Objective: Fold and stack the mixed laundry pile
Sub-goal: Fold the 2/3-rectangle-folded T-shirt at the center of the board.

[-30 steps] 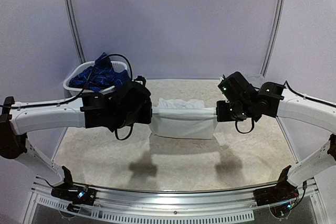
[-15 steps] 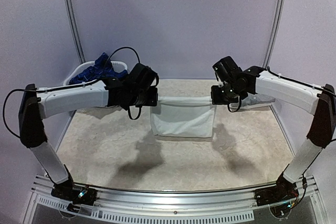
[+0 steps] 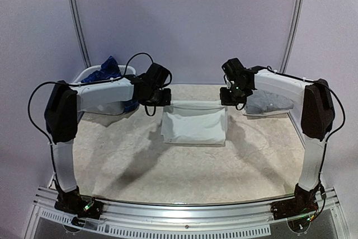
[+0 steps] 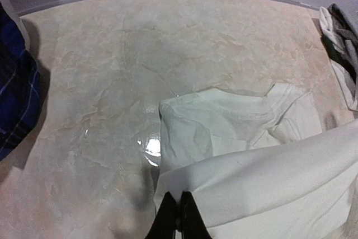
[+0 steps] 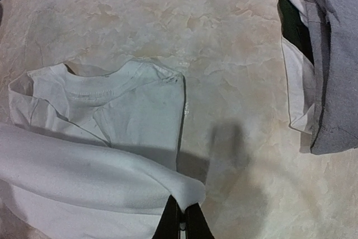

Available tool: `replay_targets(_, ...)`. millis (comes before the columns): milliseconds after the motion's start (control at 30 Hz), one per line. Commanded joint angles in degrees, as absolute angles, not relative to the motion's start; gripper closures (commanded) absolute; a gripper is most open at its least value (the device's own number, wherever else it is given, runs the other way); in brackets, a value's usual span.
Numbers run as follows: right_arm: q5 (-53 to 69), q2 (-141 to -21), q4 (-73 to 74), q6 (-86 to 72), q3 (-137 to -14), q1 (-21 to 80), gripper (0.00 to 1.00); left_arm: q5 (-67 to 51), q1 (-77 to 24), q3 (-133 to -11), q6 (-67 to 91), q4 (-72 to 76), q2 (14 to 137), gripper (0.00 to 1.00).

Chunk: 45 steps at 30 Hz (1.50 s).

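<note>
The table (image 3: 184, 166) is beige and marbled like stone, with soft shadows lying across it; a white oval basket (image 3: 88, 74) stands at its far left corner (only the rim and a bit of wall show); a pale lilac wall (image 3: 184, 20) rises behind; a slim left pole (image 3: 77, 20) and a right pole (image 3: 295, 20) cross it; a metal rail (image 3: 184, 206) edges the near side.
</note>
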State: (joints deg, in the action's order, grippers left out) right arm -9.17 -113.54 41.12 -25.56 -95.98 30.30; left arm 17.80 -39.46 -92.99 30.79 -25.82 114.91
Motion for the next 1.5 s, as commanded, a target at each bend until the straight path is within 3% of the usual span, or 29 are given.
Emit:
replay_targets(0,-8.21,-117.8,42.96,-24.2,-99.54,27.9,1.0,15.79,-37.25,-96.74,29.61,-28.83,118.3,1.0)
replay_targets(433,-5.04,-128.32,44.15,-23.54,-108.77,25.72,0.99,12.82,-33.97,-102.95,30.25,-30.07,126.58,1.0)
replay_targets(533,-4.22,-129.76,43.74,-23.85,-109.81,25.35,0.81,12.1,-33.23,-104.04,30.87,-29.97,128.01,0.97)
replay_targets(600,-3.75,-130.57,43.18,-24.04,-110.45,25.17,0.62,11.49,-32.7,-104.74,30.61,-29.08,128.74,0.8)
replay_targets(700,-3.31,-131.31,43.51,-24.25,-113.73,24.54,0.41,11.62,-31.9,-106.84,29.92,-28.64,129.41,0.35)
replay_targets(733,-2.77,-131.7,43.63,-24.38,-115.13,24.23,0.37,12.0,-31.72,-107.28,29.84,-28.57,129.09,0.26)
replay_targets(800,-2.24,-131.62,44.22,-24.37,-117.67,24.0,0.33,12.4,-31.47,-107.73,28.96,-28.1,128.04,0.14)
replay_targets(900,-3.3,-129.3,45.25,-24.35,-118.64,23.98,0.29,14.02,-31.54,-106.96,26.82,-27.75,124.85,0.04)
replay_targets(1000,-3.96,-124.8,43.88,-24.34,-114.72,23.99,0.27,17.23,-31.8,-102.69,25.5,-27.29,119.55,0.04)
replay_targets(1100,-0.92,-118.24,37.43,-23.78,-104.8,24.52,0.3,17.9,-32.69,-96.23,24.28,-25.31,114.8,0.11)
replay_targets(1467,6.8,-105.05,23.51,-25.41,-77.76,33.29,0.45,8.76,-37.45,-70.15,25.91,-17.2,99.95,0.53)
